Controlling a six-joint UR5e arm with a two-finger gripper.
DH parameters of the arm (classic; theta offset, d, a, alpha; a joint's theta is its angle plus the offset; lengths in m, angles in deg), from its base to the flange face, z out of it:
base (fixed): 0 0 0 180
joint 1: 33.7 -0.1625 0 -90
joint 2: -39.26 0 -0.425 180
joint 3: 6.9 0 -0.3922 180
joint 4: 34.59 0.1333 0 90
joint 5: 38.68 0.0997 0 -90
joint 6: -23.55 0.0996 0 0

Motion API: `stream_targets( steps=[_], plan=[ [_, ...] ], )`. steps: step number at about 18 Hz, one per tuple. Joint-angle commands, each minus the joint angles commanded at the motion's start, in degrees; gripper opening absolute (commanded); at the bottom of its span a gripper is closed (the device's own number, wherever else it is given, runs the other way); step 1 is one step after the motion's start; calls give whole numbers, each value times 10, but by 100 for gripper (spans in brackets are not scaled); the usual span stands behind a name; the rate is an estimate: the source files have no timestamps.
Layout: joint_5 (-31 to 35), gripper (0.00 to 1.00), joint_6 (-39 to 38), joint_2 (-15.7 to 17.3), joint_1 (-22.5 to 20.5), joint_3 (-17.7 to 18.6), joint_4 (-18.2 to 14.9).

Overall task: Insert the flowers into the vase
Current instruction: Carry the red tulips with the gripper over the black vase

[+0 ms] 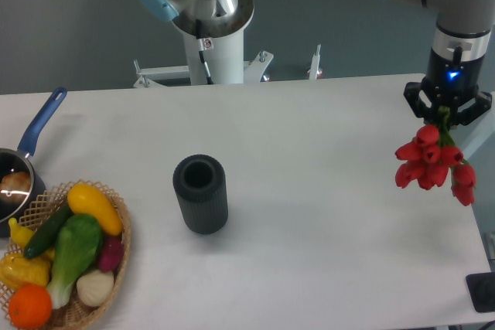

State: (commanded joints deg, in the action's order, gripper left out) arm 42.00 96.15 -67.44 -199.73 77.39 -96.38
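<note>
The black two-finger gripper [446, 113] holds the bunch of red tulips with green stems [433, 163], buds hanging down, in the air well right of the dark grey ribbed cylindrical vase [201, 193] – upright on the white table [325, 222] – right of a wicker vegetable basket [116, 264]

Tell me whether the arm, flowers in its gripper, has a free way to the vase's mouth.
Probably yes. The gripper holds the flowers above the table's right side, and only bare table lies between them and the upright vase, whose mouth is uncovered.
</note>
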Motion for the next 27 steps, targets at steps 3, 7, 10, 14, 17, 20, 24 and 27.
stream_targets(
  steps=[3, 7, 10, 14, 17, 20, 24, 27],
  plan=[
    [-7, 0, -1, 4, 1, 1, -1],
    [-88, 0, -28, 33, 2, 4, -2],
    [-183, 0, -111, 64, 5, 9, -1],
    [-313, 0, -153, 85, 16, 14, 4],
    [-405, 0, -177, 91, 16, 17, 4],
    [-479, 0, -183, 98, 17, 30, 13],
    [-578, 0, -181, 101, 42, 77, 47],
    [-687, 0, -171, 86, 55, 89, 50]
  ],
)
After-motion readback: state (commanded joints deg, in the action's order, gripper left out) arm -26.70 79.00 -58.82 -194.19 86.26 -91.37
